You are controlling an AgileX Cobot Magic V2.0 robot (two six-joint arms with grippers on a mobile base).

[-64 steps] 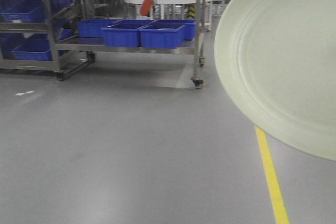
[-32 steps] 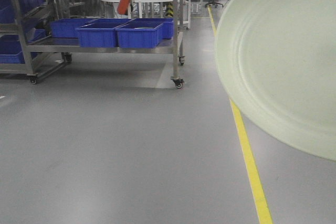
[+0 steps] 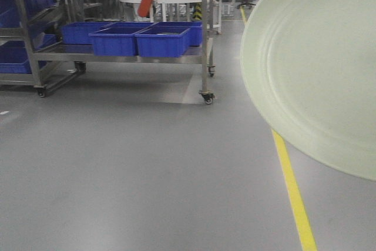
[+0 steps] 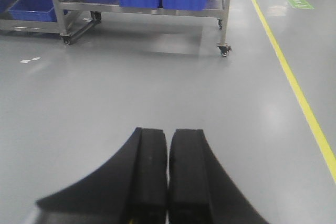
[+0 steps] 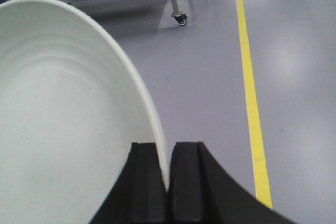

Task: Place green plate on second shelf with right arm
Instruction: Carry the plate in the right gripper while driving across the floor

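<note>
A wheeled steel rack (image 3: 205, 33) is standing on the grey floor (image 3: 135, 168), carrying blue bins (image 3: 163, 40) side by side on its lower shelf and more along its top. A yellow line (image 3: 291, 186) is running along the floor right of the rack, with a green floor marking (image 4: 299, 1) lying beyond it.

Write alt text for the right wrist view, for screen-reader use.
The right end effector is shut on the rim of the green plate, which fills the left of the frame above grey floor. A yellow floor line runs along the right; a cart caster shows at top.
</note>
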